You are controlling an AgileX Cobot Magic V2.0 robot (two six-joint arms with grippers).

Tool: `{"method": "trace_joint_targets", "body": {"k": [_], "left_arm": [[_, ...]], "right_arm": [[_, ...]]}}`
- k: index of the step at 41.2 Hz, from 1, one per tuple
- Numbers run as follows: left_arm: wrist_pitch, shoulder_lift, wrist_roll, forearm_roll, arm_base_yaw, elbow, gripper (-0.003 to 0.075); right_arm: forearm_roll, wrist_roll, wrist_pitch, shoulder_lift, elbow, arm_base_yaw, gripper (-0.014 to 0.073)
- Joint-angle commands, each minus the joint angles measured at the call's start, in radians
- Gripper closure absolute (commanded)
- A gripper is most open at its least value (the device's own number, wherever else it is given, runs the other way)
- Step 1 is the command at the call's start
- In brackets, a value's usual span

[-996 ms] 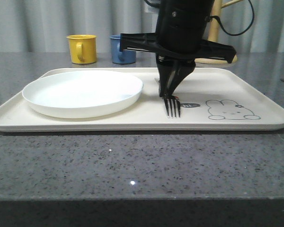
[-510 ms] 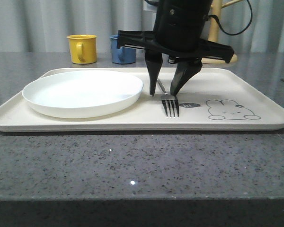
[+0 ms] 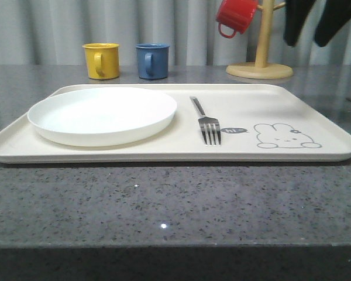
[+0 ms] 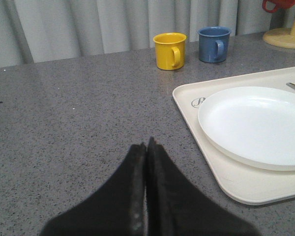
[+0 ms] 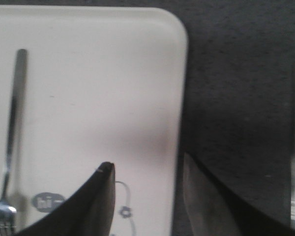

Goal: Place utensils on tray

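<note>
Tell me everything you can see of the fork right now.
The fork is shiny silver metal with a slim straight handle and four tines. It lies flat on the cream tray, tines toward the camera, handle angled back and slightly left. It sits just right of the white plate, apart from it, with its tines beside the small grey printed mark left of the rabbit drawing. Nothing grips it; the right gripper is open above the tray's corner.

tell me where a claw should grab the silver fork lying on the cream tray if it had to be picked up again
Probably the middle of the slim handle of the silver metal four-tined fork, coming straight down from above with the claw closing across its width. It lies flat on the large cream rectangular tray, tines toward the camera, with bare tray on both sides: the round white plate sits clear to its left.
</note>
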Motion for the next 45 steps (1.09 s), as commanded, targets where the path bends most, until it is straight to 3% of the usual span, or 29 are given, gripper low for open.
{"method": "trace_joint_targets", "body": {"k": [1,11,18,37,41,45], "left_arm": [[-0.085,0.008,-0.011,-0.013,0.003,-0.027,0.0738],[-0.085,0.008,-0.011,-0.013,0.003,-0.027,0.0738],[-0.085,0.008,-0.011,-0.013,0.003,-0.027,0.0738],[-0.085,0.008,-0.011,-0.013,0.003,-0.027,0.0738],[-0.085,0.008,-0.011,-0.013,0.003,-0.027,0.0738],[-0.085,0.008,-0.011,-0.013,0.003,-0.027,0.0738]], "right_arm": [[0.002,-0.108,0.034,-0.051,-0.025,-0.081,0.0232],[0.132,-0.281,0.024,-0.051,0.066,-0.296,0.0232],[0.152,-0.412,-0.002,-0.028,0.152,-0.39,0.0232],[0.176,-0.428,-0.034,0.088,0.162,-0.396,0.0235],[0.176,-0.428,-0.033,0.098,0.162,-0.396,0.0284],[0.176,-0.428,-0.025,0.099,0.162,-0.396,0.0389]]}}
